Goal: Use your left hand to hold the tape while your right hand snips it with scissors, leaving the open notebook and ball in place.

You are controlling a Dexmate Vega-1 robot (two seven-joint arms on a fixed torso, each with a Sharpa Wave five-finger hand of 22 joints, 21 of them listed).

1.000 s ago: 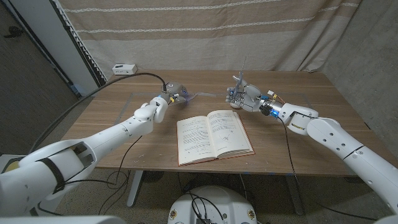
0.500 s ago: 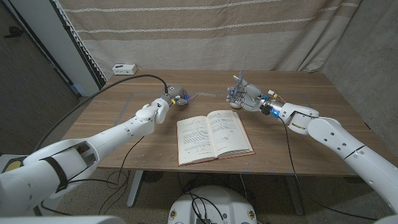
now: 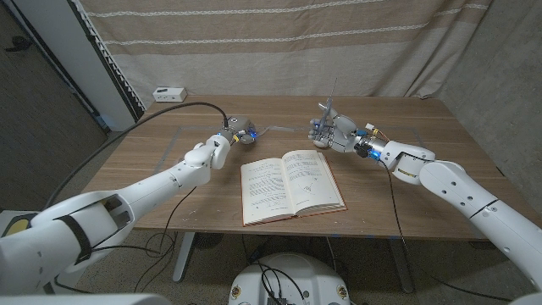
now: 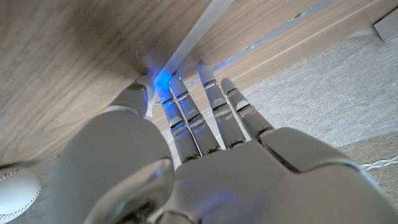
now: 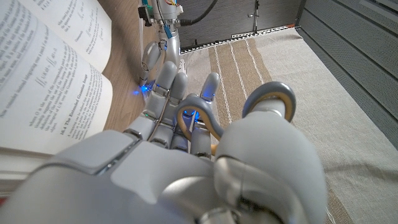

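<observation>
The left hand (image 3: 234, 132) pinches the strip of clear tape (image 4: 198, 34) at its fingertips on the table. The right hand (image 3: 332, 131) grips the scissors (image 3: 327, 105), blades pointing up, just beyond the open notebook (image 3: 290, 184). Its printed text is too small to read; the ball (image 4: 17, 190) lies beneath the right hand.

Matt brown wood-grain counter (image 3: 203, 182); notebook (image 3: 290, 184) of matt printed paper; clear, glossy tape (image 4: 198, 32); scissors (image 5: 264, 102) with smooth grey handles; hands of smooth pale plastic; behind the counter, coarse striped cloth (image 3: 279, 42)
</observation>
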